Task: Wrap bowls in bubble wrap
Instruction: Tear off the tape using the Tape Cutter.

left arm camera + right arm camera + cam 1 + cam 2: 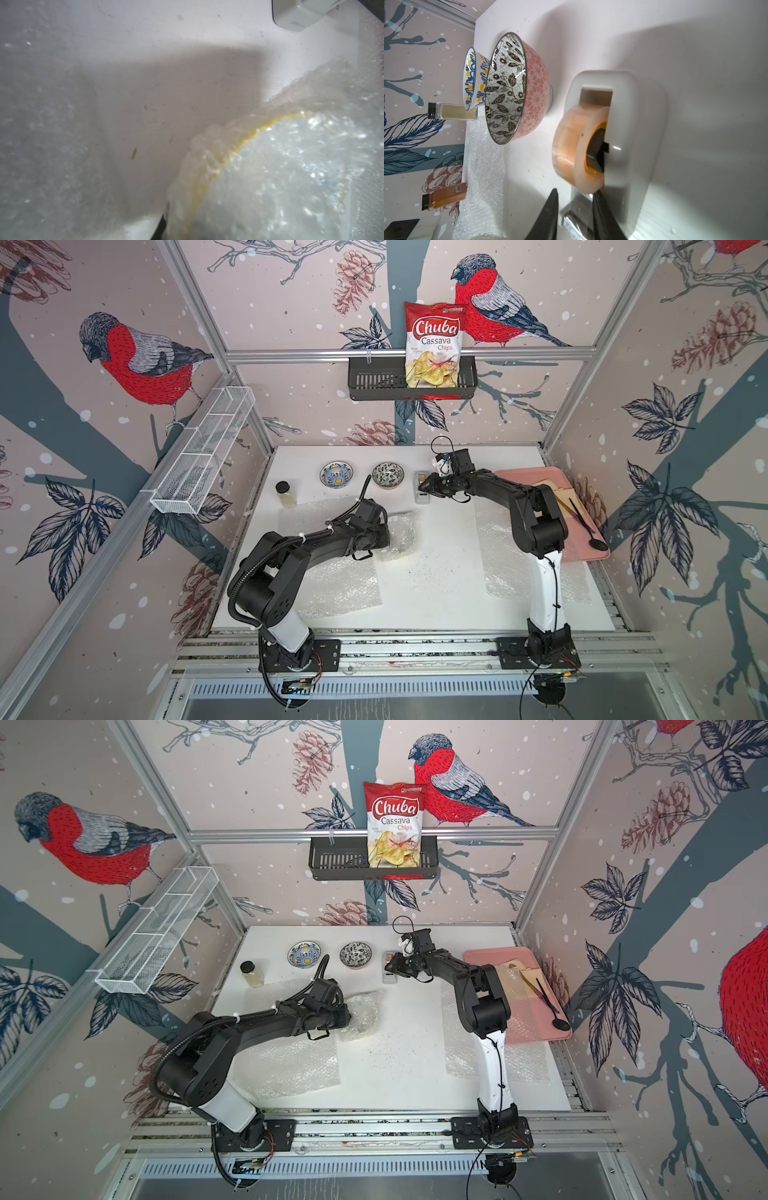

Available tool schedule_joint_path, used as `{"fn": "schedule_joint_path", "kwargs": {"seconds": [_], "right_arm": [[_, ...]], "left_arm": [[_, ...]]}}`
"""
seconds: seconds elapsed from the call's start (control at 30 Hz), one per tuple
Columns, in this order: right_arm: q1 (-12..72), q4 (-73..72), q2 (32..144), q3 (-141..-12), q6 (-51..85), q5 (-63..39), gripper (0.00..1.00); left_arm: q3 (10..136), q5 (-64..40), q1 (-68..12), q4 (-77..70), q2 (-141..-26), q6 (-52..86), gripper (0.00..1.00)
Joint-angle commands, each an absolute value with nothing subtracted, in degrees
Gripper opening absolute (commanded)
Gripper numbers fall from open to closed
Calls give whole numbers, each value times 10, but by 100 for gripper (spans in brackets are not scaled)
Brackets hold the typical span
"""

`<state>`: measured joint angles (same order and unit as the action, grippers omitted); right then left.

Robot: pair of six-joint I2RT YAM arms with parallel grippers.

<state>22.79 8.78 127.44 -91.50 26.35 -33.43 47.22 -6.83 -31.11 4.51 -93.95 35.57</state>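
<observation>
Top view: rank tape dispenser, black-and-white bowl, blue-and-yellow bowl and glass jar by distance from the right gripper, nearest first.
From the right gripper:
1. Tape dispenser: at the fingertips.
2. Black-and-white bowl: next to the dispenser, on its left.
3. Blue-and-yellow bowl: further left in the same row.
4. Glass jar: farthest, at the left end.

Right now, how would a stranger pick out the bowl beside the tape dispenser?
On the white table, look along the far edge, below the chips bag. The black-and-white bowl stands between the blue-and-yellow bowl and the tape dispenser. Only it has black leaves inside and a pink outside.
</observation>
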Motion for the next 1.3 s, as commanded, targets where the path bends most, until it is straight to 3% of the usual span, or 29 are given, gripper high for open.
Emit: {"fn": "schedule_joint_path", "kwargs": {"seconds": [0.0, 0.67, 1.27], "right_arm": [[231, 89, 1279, -914, 274, -365, 26], [211, 36, 1271, -881, 316, -436, 1], [214, 27, 1212, -819, 310, -457, 0]], "left_arm": [[473, -38, -310, 85, -943, 344, 20], [470, -31, -310, 79, -947, 345, 20], [477, -32, -310, 79, -956, 343, 21]]}}
